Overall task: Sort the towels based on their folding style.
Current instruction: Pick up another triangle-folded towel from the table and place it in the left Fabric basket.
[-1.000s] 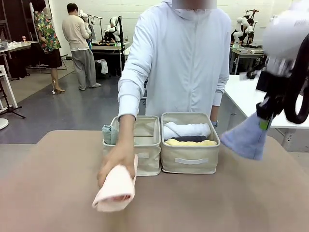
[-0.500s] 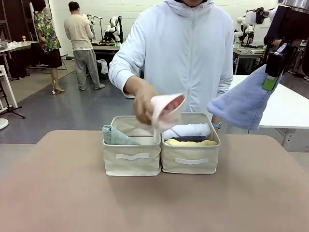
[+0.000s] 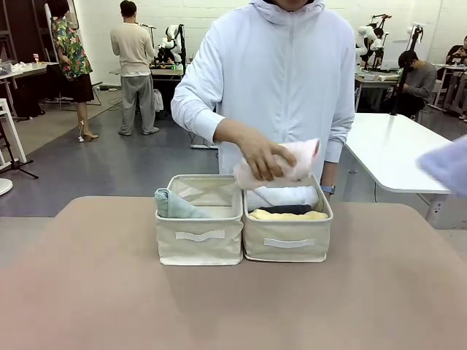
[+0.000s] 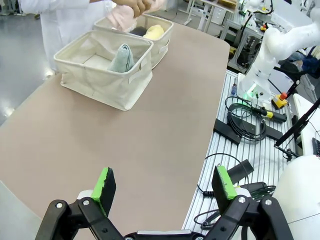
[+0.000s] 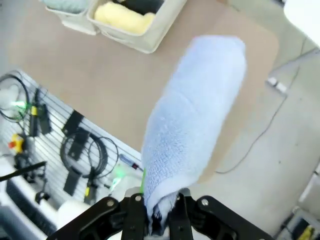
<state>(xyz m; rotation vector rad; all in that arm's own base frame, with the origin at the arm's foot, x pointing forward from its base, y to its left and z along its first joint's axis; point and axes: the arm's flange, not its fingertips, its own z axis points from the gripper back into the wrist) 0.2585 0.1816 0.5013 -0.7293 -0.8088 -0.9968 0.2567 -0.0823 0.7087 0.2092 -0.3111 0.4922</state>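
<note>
My right gripper (image 5: 160, 207) clamped the blue towel (image 5: 195, 115), up near the table's (image 3: 87, 292) right edge. Left gripper (image 4: 165, 182) gaped, empty. Person's hand (image 3: 263, 157) held the pink towel (image 3: 300, 154) over the right bin (image 3: 288, 240), far edge.

Towel (image 3: 174, 205) in left bin (image 3: 182, 255), right bin (image 3: 287, 255) beside
</note>
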